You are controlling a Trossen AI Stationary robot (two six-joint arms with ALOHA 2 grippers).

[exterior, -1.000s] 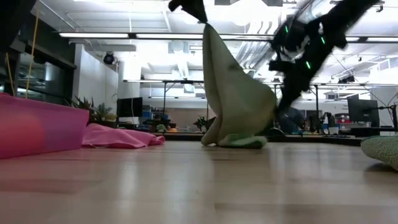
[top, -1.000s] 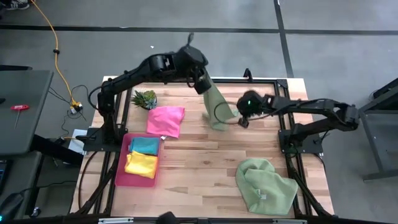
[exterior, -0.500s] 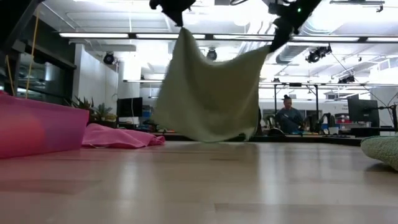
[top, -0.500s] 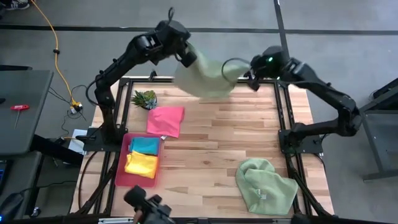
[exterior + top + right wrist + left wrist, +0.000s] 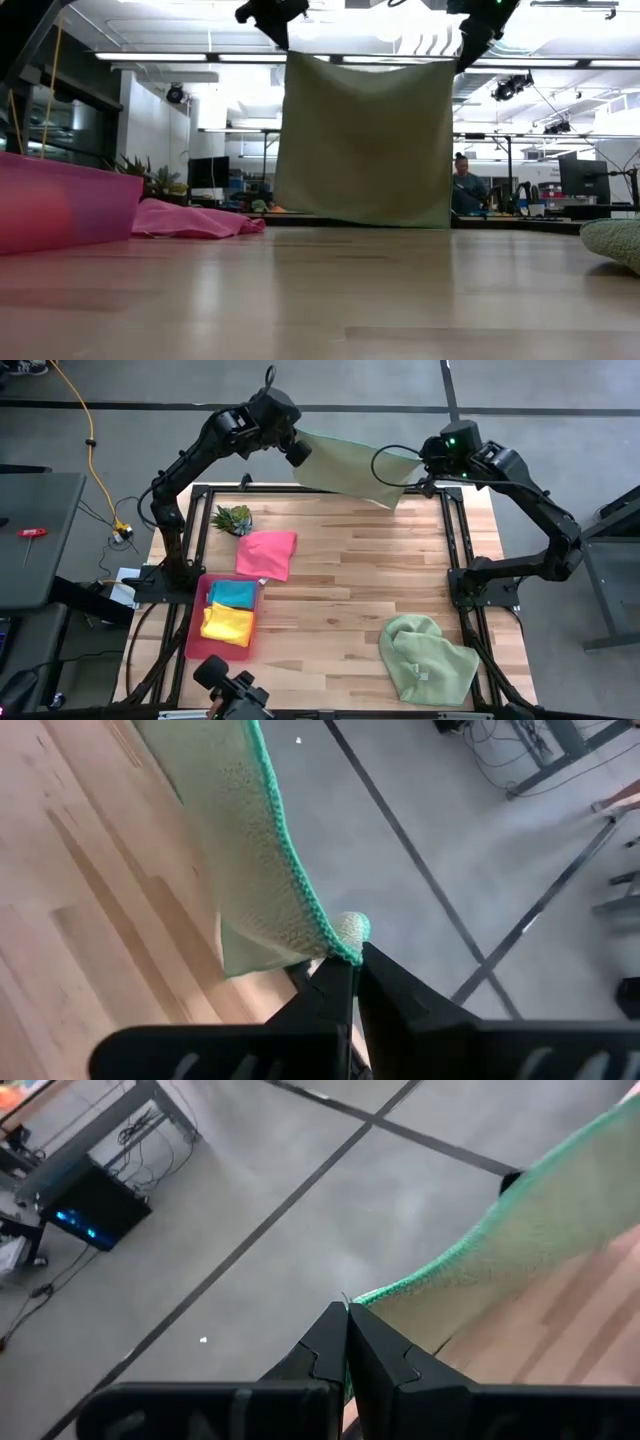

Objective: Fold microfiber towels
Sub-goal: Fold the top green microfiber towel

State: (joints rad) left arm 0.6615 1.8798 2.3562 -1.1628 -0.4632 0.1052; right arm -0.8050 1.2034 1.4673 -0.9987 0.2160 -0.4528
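Observation:
A pale green towel (image 5: 352, 464) hangs spread flat between my two grippers over the table's far edge; in the low view the towel (image 5: 365, 140) is a taut sheet. My left gripper (image 5: 297, 452) is shut on its left top corner, my right gripper (image 5: 425, 465) on its right top corner. A second pale green towel (image 5: 427, 658) lies crumpled at the near right. A hot pink towel (image 5: 266, 553) lies flat at the far left. Teal (image 5: 233, 594) and yellow (image 5: 228, 624) towels lie folded in the pink tray (image 5: 196, 618). My left gripper pinches the towel's top corner (image 5: 362, 1297) at the stitched green edge between its two fingertips. The towel hangs below, its top edge drawn taut toward the other gripper. My right gripper pinches the opposite top corner (image 5: 343, 948) at the stitched edge between its fingertips. The towel hangs below it, spread out.
A small spiky green plant (image 5: 234, 518) stands at the far left beside the pink towel. The wooden table's middle (image 5: 340, 600) is bare. A dark object (image 5: 232, 690) shows at the near edge. A person (image 5: 464, 186) sits in the room behind.
Both grippers have risen and moved apart toward the table's far edge, the left toward the left, the right toward the right. The towel, bunched with its lower part on the table a second ago, has been lifted and spread into a flat taut sheet.

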